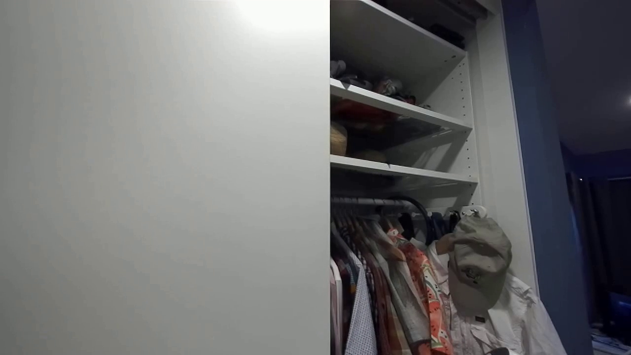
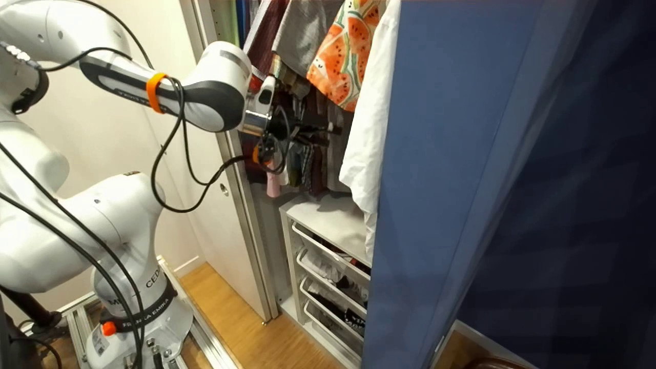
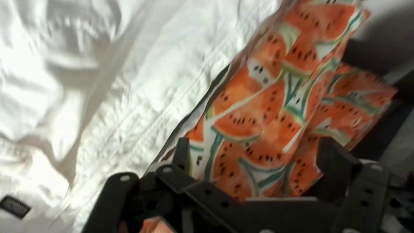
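Orange watermelon-print cloth shirt hangs before the black gripper, jaws wide apart; floppy cloth likely needs gentleness.

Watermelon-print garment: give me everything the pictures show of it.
The watermelon-print garment looks like thin cloth, printed with orange-red slices, dark seeds and green rinds on a pale ground. In both exterior views it hangs between a grey garment and a white garment; its slanting lower edge shows in an exterior view. In the wrist view it runs diagonally, with overlapping folds. The open gripper stands before it, cloth visible between its parted sides; whether they touch cannot be told.
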Motion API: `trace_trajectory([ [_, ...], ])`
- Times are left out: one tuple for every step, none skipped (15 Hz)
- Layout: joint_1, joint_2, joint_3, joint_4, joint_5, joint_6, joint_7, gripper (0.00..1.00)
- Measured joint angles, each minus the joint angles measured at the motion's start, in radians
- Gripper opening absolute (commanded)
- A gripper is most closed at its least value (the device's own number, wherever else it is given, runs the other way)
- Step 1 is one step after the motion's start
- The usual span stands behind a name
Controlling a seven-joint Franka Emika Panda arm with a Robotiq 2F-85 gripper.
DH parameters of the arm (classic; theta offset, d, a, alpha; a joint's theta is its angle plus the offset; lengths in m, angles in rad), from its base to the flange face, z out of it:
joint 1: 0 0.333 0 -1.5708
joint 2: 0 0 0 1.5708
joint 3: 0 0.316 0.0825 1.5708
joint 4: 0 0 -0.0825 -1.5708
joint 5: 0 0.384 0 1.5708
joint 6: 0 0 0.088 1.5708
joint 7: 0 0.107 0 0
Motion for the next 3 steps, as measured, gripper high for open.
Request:
trace_trajectory([
  [0.023,0.009,-0.022,-0.055,-0.034,0.034,0.000,1.00],
  [0.042,0.014,-0.044,-0.105,-0.072,0.062,0.000,1.00],
  [0.062,0.011,-0.071,-0.150,-0.113,0.083,-0.003,1.00],
])
